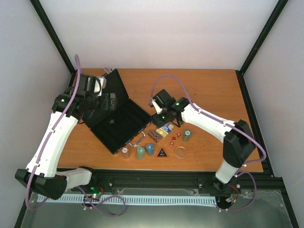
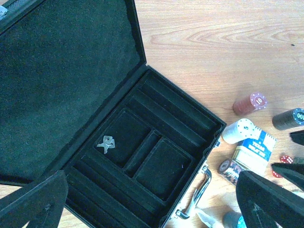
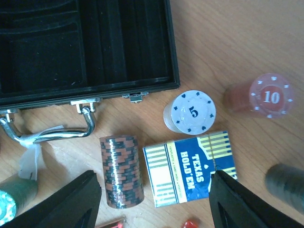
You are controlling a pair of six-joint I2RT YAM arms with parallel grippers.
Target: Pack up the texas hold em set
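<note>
Here, the case [image 1: 118, 124] lies open on the tabletop [image 1: 204, 85], left of centre, with small keys [image 2: 107, 142] in one middle compartment. The right claw [image 3: 154, 179] hangs open, its fingers either side of the deck [image 3: 187, 166] and a brown chip stack [image 3: 121, 171] lying on its side, near the handle [image 3: 52, 130]. The left claw [image 2: 151, 179] stands open above the case. Dice [image 1: 173, 137] and the triangle [image 1: 162, 153] sit nearby.

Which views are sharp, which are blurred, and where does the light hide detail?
Top external: even, soft light, but the small coloured chip stacks are too tiny for detail. Left wrist: a cool tint; the open black felt-lined case is dark, yet its compartments show. Right wrist: the blue cardboard card box reads sharply, while the near black fingers are blurred.
</note>
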